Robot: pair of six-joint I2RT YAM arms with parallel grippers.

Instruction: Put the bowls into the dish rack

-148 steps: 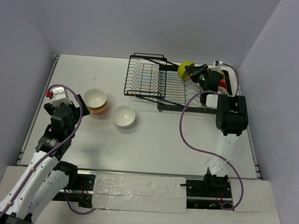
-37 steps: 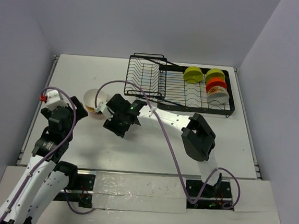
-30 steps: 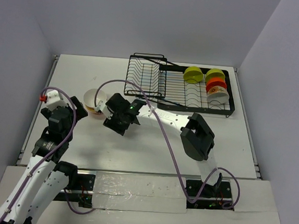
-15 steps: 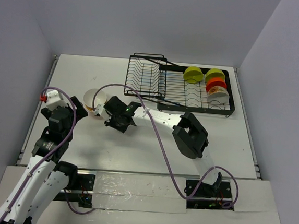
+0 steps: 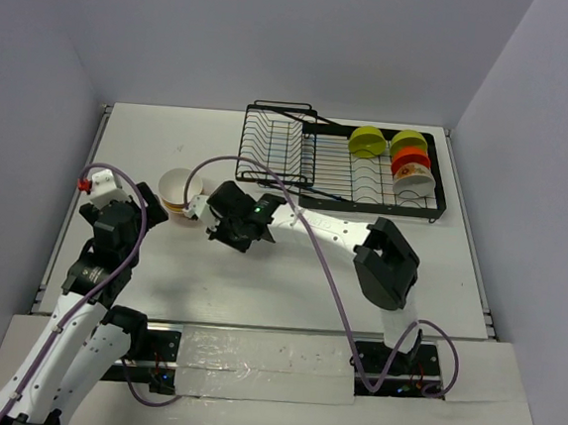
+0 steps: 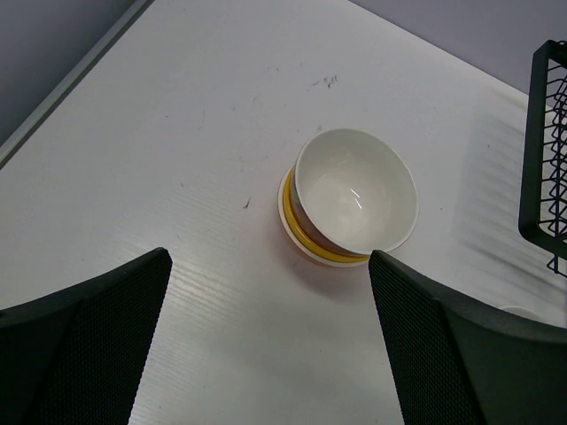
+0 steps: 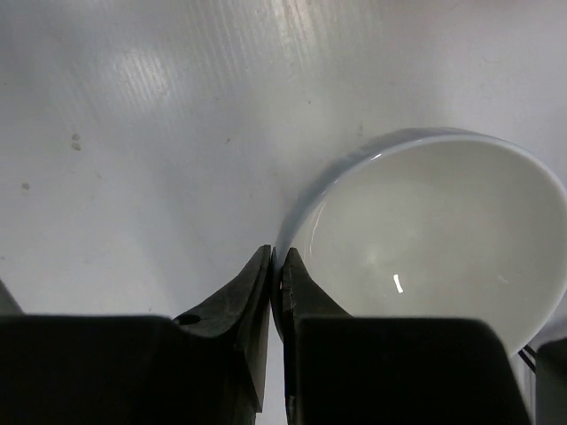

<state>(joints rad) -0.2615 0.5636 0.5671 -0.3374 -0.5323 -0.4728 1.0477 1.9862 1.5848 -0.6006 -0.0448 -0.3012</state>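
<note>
In the top view the right arm reaches across the table (image 5: 171,133) to the centre-left of the frame. There the right gripper (image 5: 231,226) is low over the surface, just to the right of a stack of bowls (image 5: 180,192). The right wrist view shows its state well: the two black fingers (image 7: 252,288) are almost together and pinch the left rim of a white bowl (image 7: 434,239), one finger outside the wall and one inside. This bowl stands upright on the table and fills the right half of that view; from above it is hidden under the gripper. The left gripper (image 5: 151,207) is at the left of the top view, near the stack but not touching it. In the left wrist view its jaws stand wide apart, one at each lower corner, and nothing is between them. The stack is in the middle of that view: a white one on top, a little tilted, with a yellow and orange one under it. The dish rack (image 5: 279,150) stands from the upper centre to the upper right of the top view, and its edge shows at the right border of the left wrist view. In its right part stand two lime-green bowls (image 5: 367,141), a red bowl (image 5: 410,164) and a pale bowl (image 5: 414,183).
</note>
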